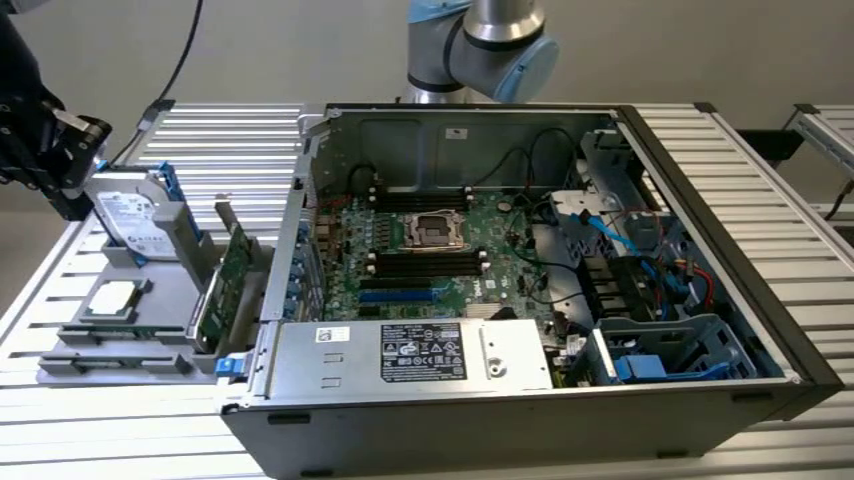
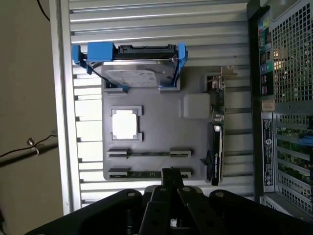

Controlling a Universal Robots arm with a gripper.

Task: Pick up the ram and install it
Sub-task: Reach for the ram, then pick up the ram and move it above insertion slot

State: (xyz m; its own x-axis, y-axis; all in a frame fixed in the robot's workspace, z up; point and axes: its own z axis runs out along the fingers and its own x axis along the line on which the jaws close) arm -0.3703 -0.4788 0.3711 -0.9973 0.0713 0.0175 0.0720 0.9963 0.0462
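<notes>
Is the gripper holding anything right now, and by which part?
Nothing is held. The black gripper hangs with jaws shut and empty over the grey tray, where the long thin green ram stick lies in its holder.

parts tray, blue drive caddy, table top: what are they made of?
Parts tray: matte grey plastic, likely printed or moulded; uniform dull surface, no glare.
Blue drive caddy: moulded plastic, it seems; even saturated colour, rounded edges.
Table top: probably bare aluminium slats; silvery ribbed profile.
</notes>
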